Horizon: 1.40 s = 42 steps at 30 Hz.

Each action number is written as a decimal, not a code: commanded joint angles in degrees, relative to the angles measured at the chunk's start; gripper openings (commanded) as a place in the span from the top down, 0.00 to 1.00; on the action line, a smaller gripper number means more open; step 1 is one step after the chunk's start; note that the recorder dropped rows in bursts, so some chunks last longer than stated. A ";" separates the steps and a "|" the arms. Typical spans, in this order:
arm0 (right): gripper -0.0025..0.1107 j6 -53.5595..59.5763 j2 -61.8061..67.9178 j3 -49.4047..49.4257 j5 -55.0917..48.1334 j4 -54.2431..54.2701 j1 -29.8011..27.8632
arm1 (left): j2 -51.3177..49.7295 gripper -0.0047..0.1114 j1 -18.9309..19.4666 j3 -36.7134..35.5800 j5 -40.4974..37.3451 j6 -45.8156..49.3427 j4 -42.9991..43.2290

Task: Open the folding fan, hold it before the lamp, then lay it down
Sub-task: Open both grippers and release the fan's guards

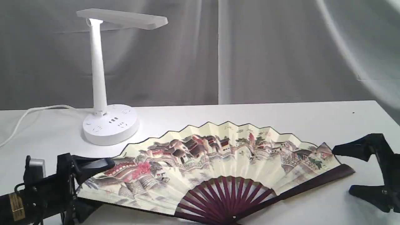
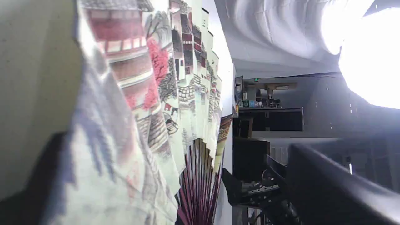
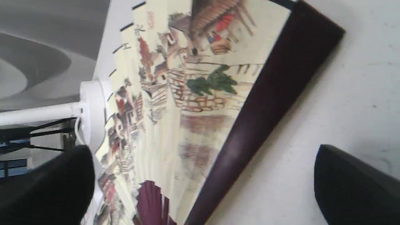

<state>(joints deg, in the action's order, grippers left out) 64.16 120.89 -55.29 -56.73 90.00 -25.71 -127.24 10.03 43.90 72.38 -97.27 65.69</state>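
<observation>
While the folding fan [image 1: 218, 162] lies spread flat | lamp [image 1: 99, 78] beyond its left end | left gripper [image 1: 89, 187] spread, astride its left edge | right gripper [image 1: 343, 170] spread at its right guard

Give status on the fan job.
Done: the folding fan lies fully open on the table, near the lamp. In hand: release; the right gripper is open and clear of the fan's end, the left gripper open with the fan's other end between its jaws. Left: apparently only backing the arms away. The hold before the lamp can't be confirmed here.
</observation>
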 commanded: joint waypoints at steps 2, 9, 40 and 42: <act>0.14 4.20 -0.66 -0.13 -6.42 2.95 -0.19 | -0.34 0.11 0.69 -0.22 -3.29 1.37 0.61; 0.14 7.44 -1.42 -0.13 -9.75 5.56 -0.19 | 3.13 0.10 8.85 -0.22 -2.48 1.37 2.97; 0.65 54.29 -14.43 -1.23 43.25 9.95 17.01 | 22.84 0.96 16.02 -0.22 -2.42 2.54 11.86; 0.72 54.29 -14.67 -3.63 59.25 9.95 22.29 | 24.14 0.96 14.68 -0.22 -2.42 2.89 14.36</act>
<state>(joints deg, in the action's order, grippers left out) 117.25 107.27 -57.25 -11.02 99.17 -6.88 -104.46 25.89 43.77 69.68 -95.81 78.14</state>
